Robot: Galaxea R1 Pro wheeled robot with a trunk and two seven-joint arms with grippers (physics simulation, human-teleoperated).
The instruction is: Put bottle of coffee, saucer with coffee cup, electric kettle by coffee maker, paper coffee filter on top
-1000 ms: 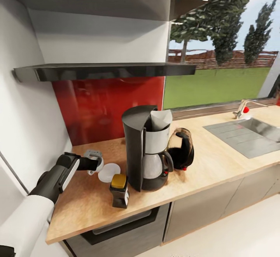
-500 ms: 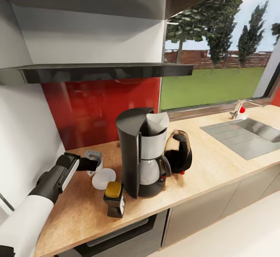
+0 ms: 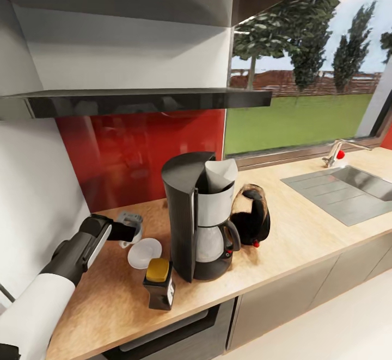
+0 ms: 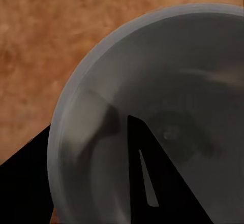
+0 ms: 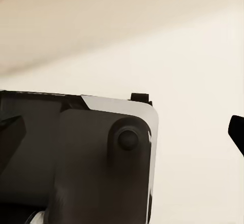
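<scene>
Cup, white, tiny, handled: the coffee cup (image 3: 132,228) sits at the tip of my left gripper (image 3: 130,230), just left of and touching or slightly over the far-left edge of the small flat round white saucer (image 3: 145,252). From the head view I cannot tell whether the fingers are clamped on the cup or slack. In the left wrist view a pale round rim (image 4: 76,82) sits very close over the wood, with a dark finger (image 4: 152,178) reaching inside it, so I judge the cup is gripped by its wall, unconfirmed.

Saucer: on the light wooden countertop (image 3: 305,235), near the left side of the tall black drip coffee maker (image 3: 198,216).

Small dark squarish bottle of coffee with yellow-orange cap (image 3: 159,284): nearer than the saucer, beside the machine's near-left corner.

White paper coffee filter cone (image 3: 220,175): seated in the top of the machine.

Rounded dark glass electric kettle (image 3: 251,216): just right of the machine, apparently touching it.

Thin black floating kitchen shelf (image 3: 147,99): above, bare.

Right gripper: state cannot be told from the right wrist view, which shows dark robot bodywork (image 5: 76,158) against a pale surface.

Remaining item, in my judgement: cup onto saucer. Risks: letting go while off-centre leaves the cup tilted on the saucer's rim; a sideways drag could push the saucer into the bottle and topple it.
</scene>
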